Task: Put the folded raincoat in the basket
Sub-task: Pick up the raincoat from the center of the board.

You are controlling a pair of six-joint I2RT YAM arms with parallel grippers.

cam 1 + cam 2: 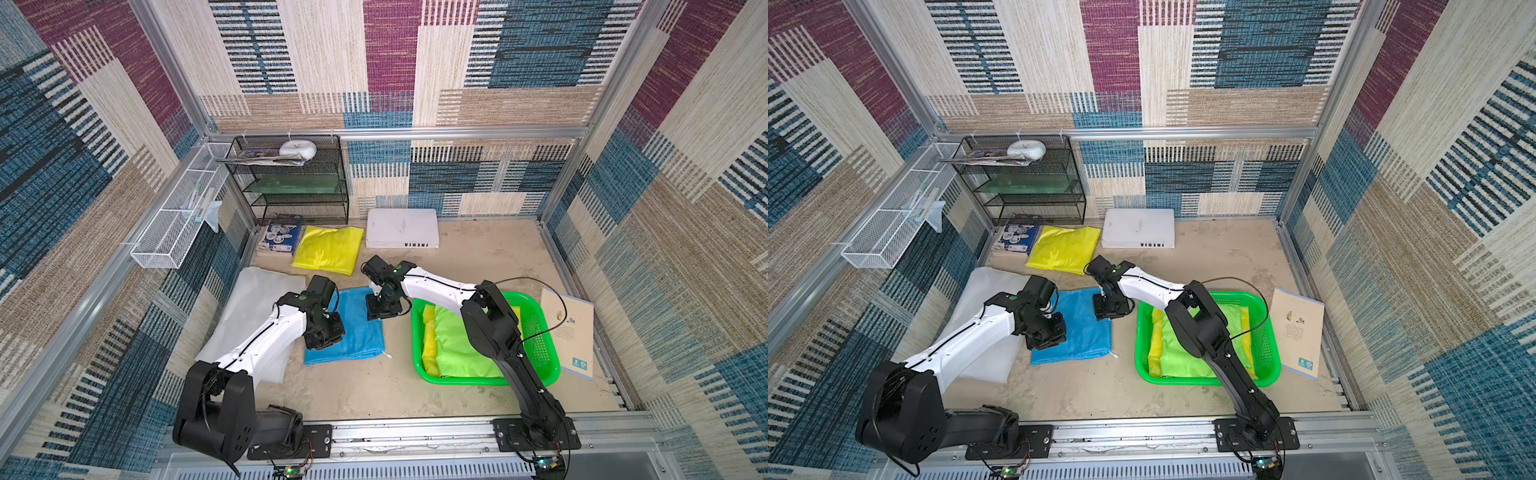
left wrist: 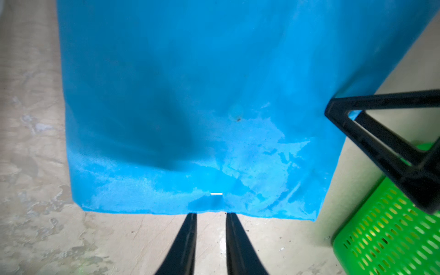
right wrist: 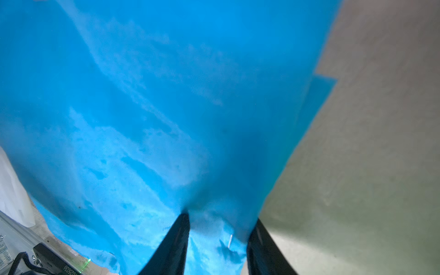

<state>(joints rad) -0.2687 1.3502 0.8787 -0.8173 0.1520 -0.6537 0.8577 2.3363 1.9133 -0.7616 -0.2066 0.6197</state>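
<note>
**Target:** folded bright blue raincoat (image 1: 357,332) of thin, sheeny fabric. It lies flat on the beige tabletop (image 1: 374,395) at centre frame in both top views. It is just left of the bright green perforated plastic basket (image 1: 542,349) and not touching it. The basket sits right of centre and holds a lime-green folded sheet (image 1: 461,349) over a yellow one (image 1: 430,345).

**Left gripper** (image 2: 210,215): over the raincoat's front edge. The fingers are nearly together with a slim gap between them. Their tips hover above the hem, where the fabric lies flat. The hem is not pinched.

**Right gripper** (image 3: 221,219): at the raincoat's upper right edge. The fingers are apart, astride the edge with blue fabric between them, not clamped.

**Handling, judged:** light, limp, slick. The layers will likely slide on each other, and the fold will likely sag open if raised from one point. Best hold is two opposite edges, with all layers caught well inside the hem and kept taut. The white cord end (image 1: 387,355) at the lower right corner could snag the basket rim. Raincoat not yet in the basket.
</note>
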